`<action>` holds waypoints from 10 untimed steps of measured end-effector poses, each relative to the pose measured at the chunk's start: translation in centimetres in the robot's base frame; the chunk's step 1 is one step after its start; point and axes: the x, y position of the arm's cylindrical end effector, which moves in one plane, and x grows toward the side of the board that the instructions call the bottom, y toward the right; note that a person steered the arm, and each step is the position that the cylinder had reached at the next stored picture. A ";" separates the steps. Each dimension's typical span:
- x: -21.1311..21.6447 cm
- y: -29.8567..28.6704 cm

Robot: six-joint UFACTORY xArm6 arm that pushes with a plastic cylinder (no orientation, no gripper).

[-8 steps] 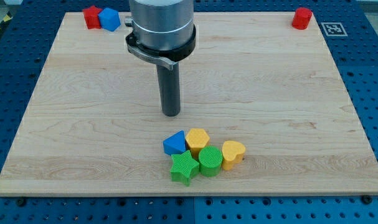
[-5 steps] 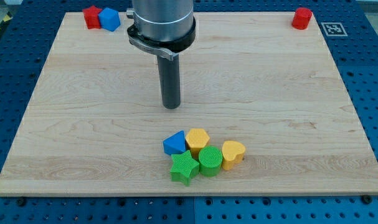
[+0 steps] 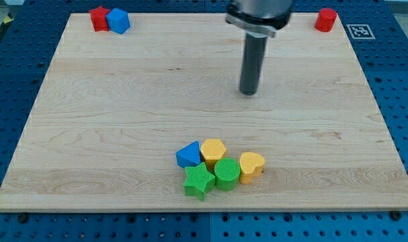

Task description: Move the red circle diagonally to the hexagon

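Observation:
The red circle (image 3: 325, 19) sits at the board's top right corner. The yellow hexagon (image 3: 213, 150) lies in a cluster near the view's bottom centre, touching a blue triangle (image 3: 187, 155), a green star (image 3: 199, 180) and a green circle (image 3: 226, 173). My tip (image 3: 249, 92) rests on the board in the upper middle, left of and below the red circle, well above the cluster and touching no block.
A yellow heart (image 3: 251, 165) ends the cluster on the right. A red block (image 3: 99, 18) and a blue block (image 3: 118, 21) touch at the top left corner. The wooden board (image 3: 89, 134) lies on a blue perforated table.
My tip has moved up and to the view's right, away from the cluster and closer to the red circle. No block has moved.

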 end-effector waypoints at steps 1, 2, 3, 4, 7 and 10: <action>0.0 4.6; 0.0 6.4; 0.2 11.7; 0.2 13.8; 1.4 24.0; -5.7 25.3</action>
